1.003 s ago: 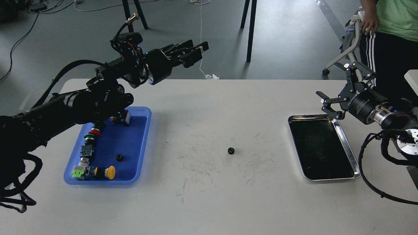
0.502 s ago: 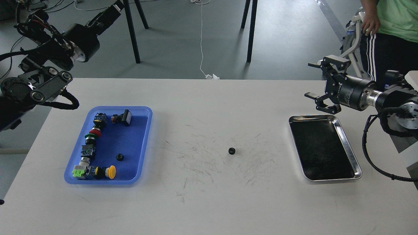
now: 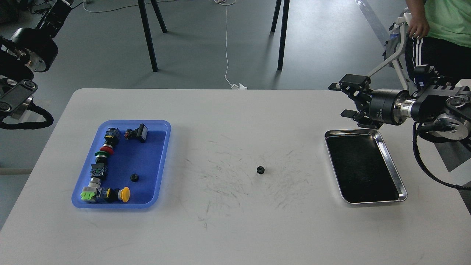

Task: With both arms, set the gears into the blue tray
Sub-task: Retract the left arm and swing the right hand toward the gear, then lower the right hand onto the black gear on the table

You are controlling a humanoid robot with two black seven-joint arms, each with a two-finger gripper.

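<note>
Mostly bare, the scuffed white table (image 3: 235, 221) carries one gear (image 3: 260, 169) mid-surface, another gear (image 3: 134, 177) inside the blue tray (image 3: 163, 162). Right gripper (image 3: 340, 100) spread wide, empty, near the steel tray (image 3: 393, 173). Left gripper (image 3: 60, 7) over grey floor (image 3: 323, 44), jaws unclear.

Two gears (image 3: 261, 169) (image 3: 134, 177) (tiny black ones), one blue tray (image 3: 162, 162), one steel tray (image 3: 399, 184), and maybe six switches (image 3: 100, 162), bunched too close to count surely.
</note>
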